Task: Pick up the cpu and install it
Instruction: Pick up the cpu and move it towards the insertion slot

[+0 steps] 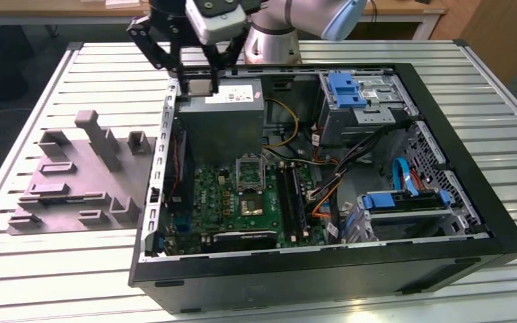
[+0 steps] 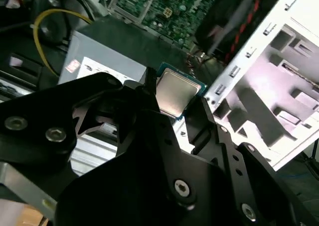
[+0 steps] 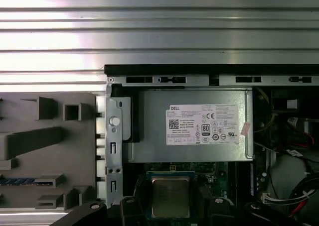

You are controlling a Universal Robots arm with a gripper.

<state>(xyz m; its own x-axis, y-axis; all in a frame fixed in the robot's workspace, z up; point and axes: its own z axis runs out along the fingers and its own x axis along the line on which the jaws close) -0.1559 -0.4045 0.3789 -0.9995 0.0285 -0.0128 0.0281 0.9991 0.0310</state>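
My gripper (image 1: 201, 82) hangs above the back left corner of the open computer case (image 1: 474, 202), over the grey power-supply box (image 1: 227, 124). It is shut on the cpu (image 1: 200, 87), a small pale silvery square chip held by its edges between the black fingers (image 2: 199, 111). Both wrist views show the cpu (image 2: 174, 94) (image 3: 170, 196) flat between the fingers, metal top facing the cameras. The dark motherboard socket (image 1: 250, 195) lies lower in the case on the green board, its metal frame lifted open, well apart from the chip.
A large grey plastic tray (image 1: 79, 182) with upright blocks sits on the slatted metal table at the exterior view's left of the case. Inside the case are cables (image 1: 330, 182), blue drive brackets (image 1: 347, 91) and a drive cage (image 1: 402, 202).
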